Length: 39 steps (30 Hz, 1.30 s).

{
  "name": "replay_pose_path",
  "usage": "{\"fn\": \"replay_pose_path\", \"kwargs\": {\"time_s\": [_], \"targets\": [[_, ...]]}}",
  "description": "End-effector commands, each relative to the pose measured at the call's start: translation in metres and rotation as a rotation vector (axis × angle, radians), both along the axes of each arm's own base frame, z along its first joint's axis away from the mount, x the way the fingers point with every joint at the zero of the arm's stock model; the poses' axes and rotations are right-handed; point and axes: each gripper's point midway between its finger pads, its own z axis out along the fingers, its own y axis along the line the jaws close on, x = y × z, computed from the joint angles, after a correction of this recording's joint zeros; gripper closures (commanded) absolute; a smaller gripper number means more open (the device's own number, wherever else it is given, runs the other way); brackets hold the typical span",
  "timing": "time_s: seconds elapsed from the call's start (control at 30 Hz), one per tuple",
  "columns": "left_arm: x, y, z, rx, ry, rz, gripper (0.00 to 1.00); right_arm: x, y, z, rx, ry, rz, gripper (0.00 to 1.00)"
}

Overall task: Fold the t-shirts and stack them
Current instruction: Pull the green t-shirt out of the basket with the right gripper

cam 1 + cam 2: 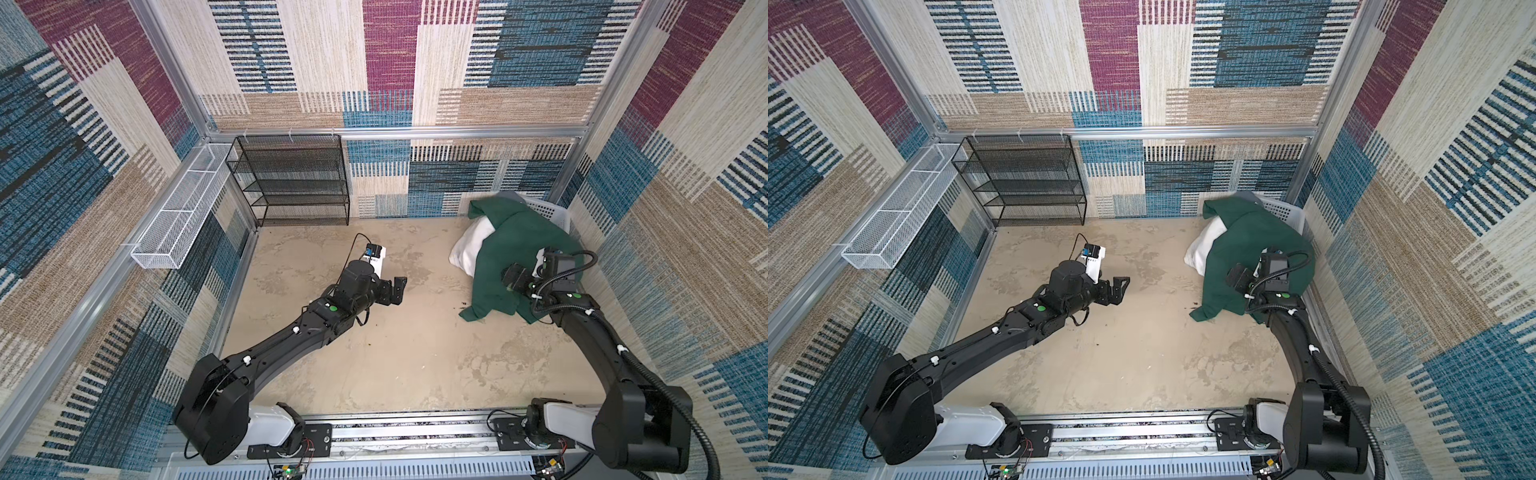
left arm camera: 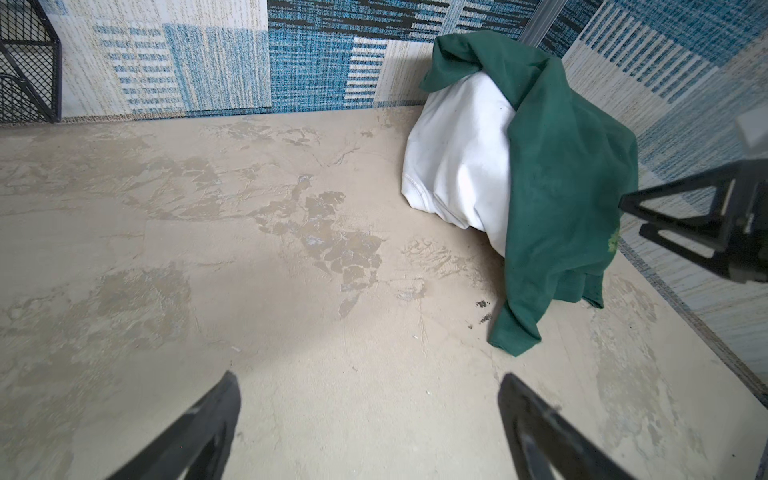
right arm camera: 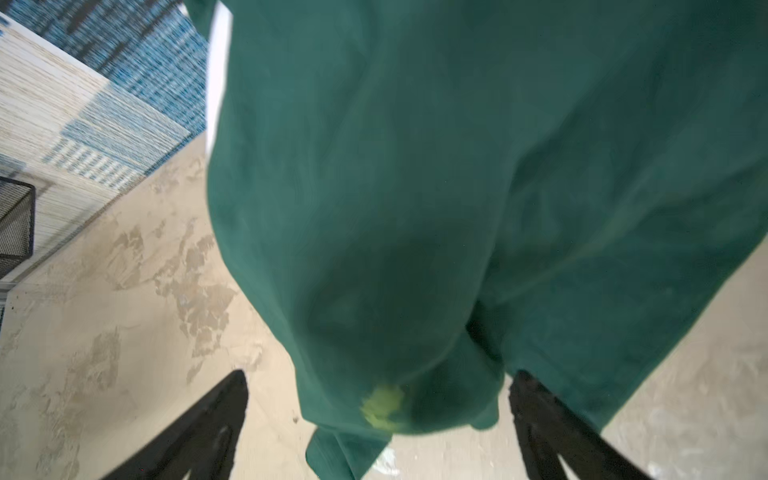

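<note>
The dark green t-shirt (image 1: 523, 249) drapes over the perforated basket (image 1: 552, 214) and a white t-shirt (image 1: 469, 245) bulging from it, one crumpled end trailing onto the table (image 1: 395, 353). The right gripper (image 3: 379, 374) has its fingers spread wide with that green cloth hanging between them, unpinched. The left gripper (image 2: 368, 377), equally spread and empty, hovers well left of the basket.

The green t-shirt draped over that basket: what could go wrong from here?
1. The green t-shirt lies over the white t-shirt and the basket; pulling it might drag the white one out too.
2. The right gripper stands open with a bunched fold between its jaws, so closing could pinch several layers and leave the shirt crumpled.
3. The left gripper is open over the bare table, apart from the cloth, so spreading may be lopsided.
</note>
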Motion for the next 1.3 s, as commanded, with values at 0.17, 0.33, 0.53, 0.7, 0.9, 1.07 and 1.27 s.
{"fn": "replay_pose_path", "kwargs": {"time_s": [0.17,0.33,0.53,0.7,0.9,1.07,1.27], "targets": [[-0.003,0.003,0.005,-0.028,-0.012,0.012,0.03,-0.037,0.014,-0.068,0.144,0.111,-0.053,0.12],[-0.004,0.004,0.000,-0.030,-0.004,0.011,0.02,-0.033,0.010,-0.079,0.126,0.111,-0.066,0.18],[-0.004,0.002,-0.006,-0.030,0.009,0.009,0.02,-0.011,-0.003,-0.077,0.070,0.091,-0.098,0.19],[-0.002,0.002,-0.011,-0.015,0.018,0.010,0.02,-0.002,-0.019,-0.092,-0.010,0.152,-0.146,0.39],[-0.003,0.004,-0.015,-0.021,0.024,0.021,0.02,-0.001,-0.018,-0.101,-0.020,0.165,-0.122,0.81],[-0.003,0.007,-0.016,-0.010,0.022,0.029,0.02,0.000,-0.018,-0.085,-0.022,0.135,-0.121,1.00],[-0.002,0.010,-0.013,0.006,0.004,0.037,0.01,0.009,-0.014,0.004,-0.018,-0.046,-0.113,1.00]]}}
